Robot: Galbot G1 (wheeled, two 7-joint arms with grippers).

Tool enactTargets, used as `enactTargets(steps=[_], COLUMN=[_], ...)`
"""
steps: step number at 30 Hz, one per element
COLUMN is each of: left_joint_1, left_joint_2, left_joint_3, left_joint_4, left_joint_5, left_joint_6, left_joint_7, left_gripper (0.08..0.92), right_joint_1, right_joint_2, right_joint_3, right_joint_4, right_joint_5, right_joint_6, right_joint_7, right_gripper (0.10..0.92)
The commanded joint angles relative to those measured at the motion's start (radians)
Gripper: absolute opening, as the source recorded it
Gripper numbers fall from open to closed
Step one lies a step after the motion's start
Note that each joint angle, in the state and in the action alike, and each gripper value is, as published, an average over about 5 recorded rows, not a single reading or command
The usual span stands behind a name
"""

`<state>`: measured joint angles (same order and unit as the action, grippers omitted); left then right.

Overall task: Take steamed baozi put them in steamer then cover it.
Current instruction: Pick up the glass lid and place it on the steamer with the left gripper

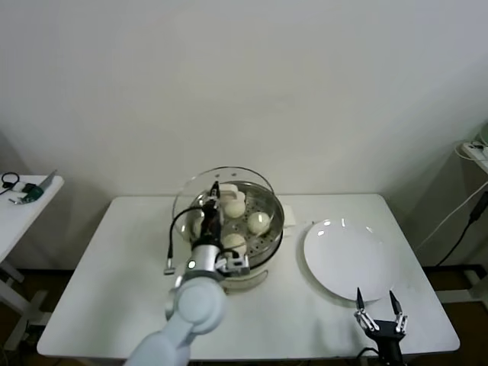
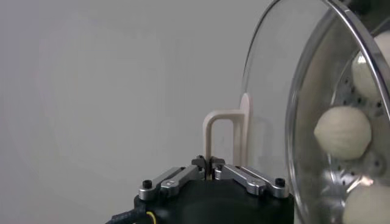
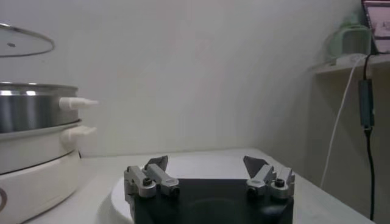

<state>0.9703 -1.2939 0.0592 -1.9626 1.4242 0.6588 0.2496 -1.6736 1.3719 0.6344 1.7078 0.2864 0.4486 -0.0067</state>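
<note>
A glass cover (image 1: 221, 194) hangs over the steamer (image 1: 263, 248) on a white bench (image 1: 114, 259), gripped by its cream-white handle (image 2: 224, 137) in the left end effector (image 2: 210, 167). The jaws are pinched tight on the lower end of that handle, as the left wrist view shows, with the clear dome standing on edge beside the pot's bright steel wall. In the head view the cover sits offset toward the robot's left and the far side of the pot, its metal rim (image 2: 359, 42) overlapping the steamer's mouth without closing it; the right wrist view shows the rim lifted clear above the steel band.

Inside, on the perforated tray, lie the steamed baozi (image 1: 258, 222): smooth cream-white buns grouped near the middle of the pot, with three of them seen through and past the glass in the left wrist view (image 2: 343, 132).

The steamer rests on its cream-white base (image 3: 30, 176) at the centre of the bench, a side handle (image 3: 78, 103) jutting toward the robot's right. Just beside it, on that same side, lies a flat white plate (image 1: 347, 255).

The right end effector (image 1: 379, 311) waits low at the near edge of the bench, by the near edge of the plate, its jaws spread wide and holding nothing.
</note>
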Motion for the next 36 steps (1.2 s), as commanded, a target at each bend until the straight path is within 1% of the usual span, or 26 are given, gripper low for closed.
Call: enactTargets(steps=[1,8,16,26,36], left_joint_1=[-0.026,-0.028,-0.016,-0.015,-0.01], left_joint_2=[-0.135,-0.156,-0.137,-0.134,-0.122], left_joint_3=[0.077,0.069,0.05,0.032,0.029], left_joint_4=[0.131,0.184,0.204,0.234,0.232], left_joint_5=[0.118,0.121,0.117,0.099,0.09], left_joint_6=[0.025,0.018,0.011,0.005,-0.002], left_joint_7=[0.001,-0.018,-0.032,-0.062,-0.05], left_gripper=[0.133,0.133,0.133,0.133,0.133], right_joint_1=[-0.001,-0.002,-0.005,-0.006,-0.002], right_joint_2=[0.0,0.002,0.0,0.002,0.004], right_joint_3=[-0.002,-0.005,0.003,0.005,0.004], right_joint_4=[-0.006,-0.018,-0.013,-0.012,-0.014], right_joint_5=[0.007,0.008,0.016,0.019,0.016], right_joint_6=[0.01,0.021,0.024,0.026,0.026], right_joint_7=[0.0,0.0,0.0,-0.002,-0.004], right_gripper=[0.823,0.823,0.823,0.823,0.823])
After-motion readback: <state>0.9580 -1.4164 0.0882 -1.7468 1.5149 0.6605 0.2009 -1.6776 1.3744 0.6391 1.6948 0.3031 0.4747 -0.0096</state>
